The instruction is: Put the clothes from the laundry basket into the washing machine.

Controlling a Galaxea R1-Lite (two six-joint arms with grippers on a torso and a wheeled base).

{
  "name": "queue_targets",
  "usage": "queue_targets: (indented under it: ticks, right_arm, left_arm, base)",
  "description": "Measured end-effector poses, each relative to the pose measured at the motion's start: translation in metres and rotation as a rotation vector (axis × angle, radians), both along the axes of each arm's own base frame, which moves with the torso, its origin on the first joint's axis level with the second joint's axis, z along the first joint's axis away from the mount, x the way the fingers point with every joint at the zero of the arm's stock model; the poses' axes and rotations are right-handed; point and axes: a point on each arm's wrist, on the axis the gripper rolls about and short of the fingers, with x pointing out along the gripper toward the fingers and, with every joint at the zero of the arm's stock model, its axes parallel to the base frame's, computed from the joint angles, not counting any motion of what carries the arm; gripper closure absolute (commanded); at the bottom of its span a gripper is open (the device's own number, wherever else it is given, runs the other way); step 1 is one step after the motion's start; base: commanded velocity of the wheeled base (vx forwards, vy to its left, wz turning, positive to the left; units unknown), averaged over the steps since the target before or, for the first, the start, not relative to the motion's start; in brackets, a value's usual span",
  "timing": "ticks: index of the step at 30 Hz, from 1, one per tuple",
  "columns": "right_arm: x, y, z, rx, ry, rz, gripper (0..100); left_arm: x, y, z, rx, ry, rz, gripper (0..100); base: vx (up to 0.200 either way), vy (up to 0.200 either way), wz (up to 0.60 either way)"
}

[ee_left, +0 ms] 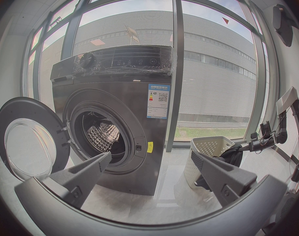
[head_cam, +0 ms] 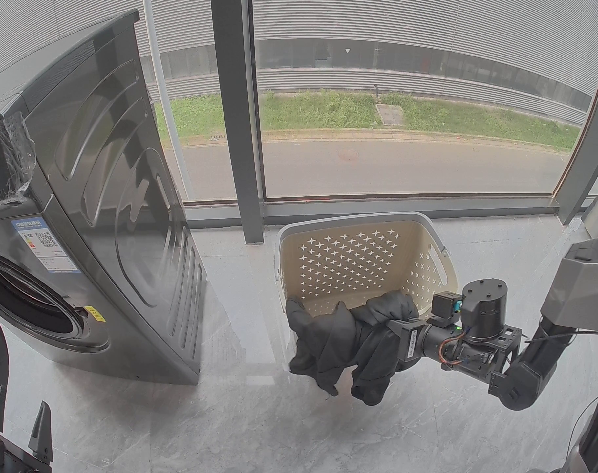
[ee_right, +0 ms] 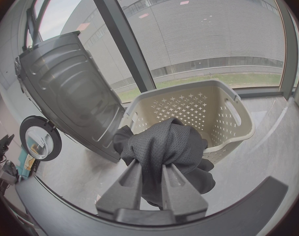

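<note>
My right pincer (ee_right: 151, 165) is clamped on a dark grey garment (head_cam: 351, 346), both fingers sunk into a bunched knot of its perforated cloth. The pincer lies roughly level and points across toward my left, where the washing machine (head_cam: 115, 185) stands. The garment is at the near rim of the laundry basket (head_cam: 361, 221), on the corner closest to the machine. It has no tidy shape; it is a crumpled bundle. Its folds run downward from my grip, so its long axis hangs toward the floor (head_cam: 246, 422), with two loose ends drooping lowest. Most of it hangs in front of the rim and outside the basket. I cannot tell whether it touches the rim.

The basket is cream with star-shaped holes and stands upright on the pale floor, just before the window (head_cam: 410, 100), its mouth up and a handle slot in the wall to my right.

My left pincer (ee_left: 150, 154) is wide open and holds nothing. It sits low on my left and points at the front of the machine. The round door (ee_left: 28, 138) is swung fully open on its hinge, and the drum opening (ee_left: 102, 136) shows the metal drum inside. Machine and basket stand apart, with bare floor between them.
</note>
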Motion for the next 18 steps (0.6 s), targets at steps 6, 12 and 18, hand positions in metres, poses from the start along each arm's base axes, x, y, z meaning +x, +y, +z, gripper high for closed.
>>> queue_targets:
  ticks: [6,12,18]
  right_arm:
    - [-0.025,0.004,0.028,0.026,-0.075,0.030,100]
    - [-0.050,0.007,0.060,0.061,-0.163,0.055,100]
    - [-0.073,0.007,0.086,0.101,-0.241,0.079,100]
  left_arm:
    - [0.000,0.000,0.000,0.000,0.000,0.000,0]
    - [0.000,0.000,0.000,0.001,0.000,0.000,0]
    - [0.000,0.000,0.000,0.002,0.000,0.000,0]
  base:
    - [0.000,0.000,0.00]
    - [0.000,0.000,0.00]
    - [0.000,0.000,0.00]
